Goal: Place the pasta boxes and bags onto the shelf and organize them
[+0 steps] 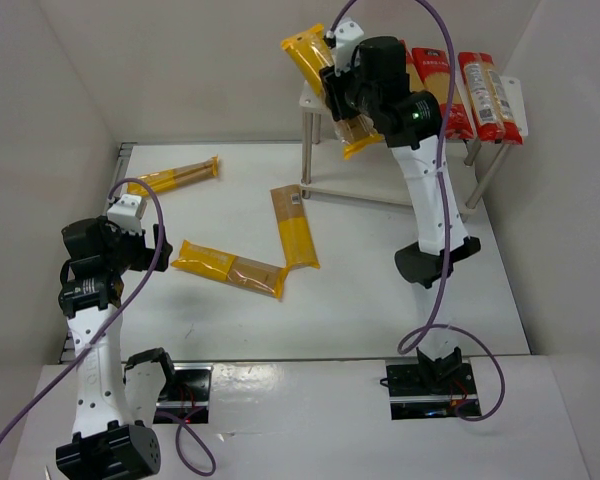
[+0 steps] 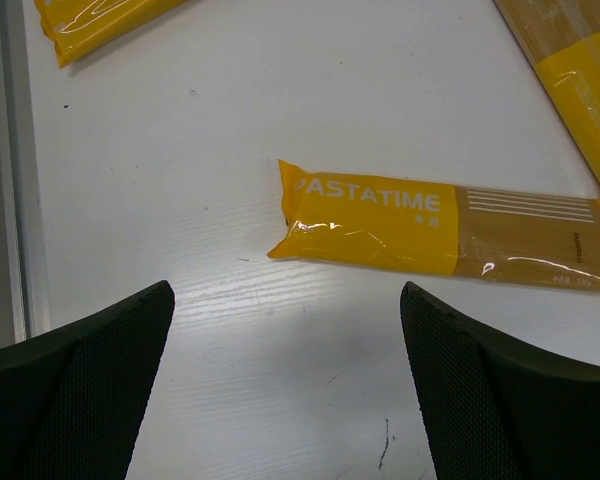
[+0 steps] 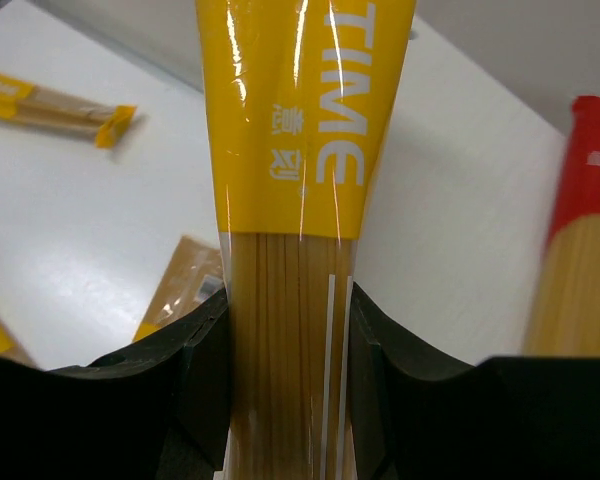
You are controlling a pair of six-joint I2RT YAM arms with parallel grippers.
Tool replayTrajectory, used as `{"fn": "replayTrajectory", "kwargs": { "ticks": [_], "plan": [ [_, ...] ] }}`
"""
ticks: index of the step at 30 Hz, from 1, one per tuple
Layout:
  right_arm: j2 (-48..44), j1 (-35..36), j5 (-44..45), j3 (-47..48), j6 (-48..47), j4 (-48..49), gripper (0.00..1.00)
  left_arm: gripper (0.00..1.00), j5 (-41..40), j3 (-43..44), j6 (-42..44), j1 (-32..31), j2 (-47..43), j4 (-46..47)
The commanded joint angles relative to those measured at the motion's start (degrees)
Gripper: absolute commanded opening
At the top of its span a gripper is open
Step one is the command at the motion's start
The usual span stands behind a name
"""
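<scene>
White table [image 1: 360, 300]; shelf legs [image 1: 306, 150] only overhead

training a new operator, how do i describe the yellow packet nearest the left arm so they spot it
On the white table, short of the shelf, three yellow packets lie loose. The PASTATIME packet you want is nearest the arm bases, just ahead of the open left gripper. It lies crosswise mid-table; the far packet lies by the left wall, and the lengthwise packet points at the shelf.
</scene>
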Motion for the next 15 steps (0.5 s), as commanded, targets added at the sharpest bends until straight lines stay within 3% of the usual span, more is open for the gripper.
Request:
{"fn": "replayTrajectory", "kwargs": {
  "ticks": [1, 15],
  "plan": [
    [0.65, -2.03, 4.57, 5.87, -0.5, 13.31, 0.0, 0.99, 1.51, 1.18, 1.03, 0.23, -0.61, 1.41],
    [9.53, -8.8, 6.42, 12.91, -2.17, 15.43, 0.0, 0.99, 2.04, 1.18, 1.03, 0.23, -0.09, 1.41]
  ]
}}
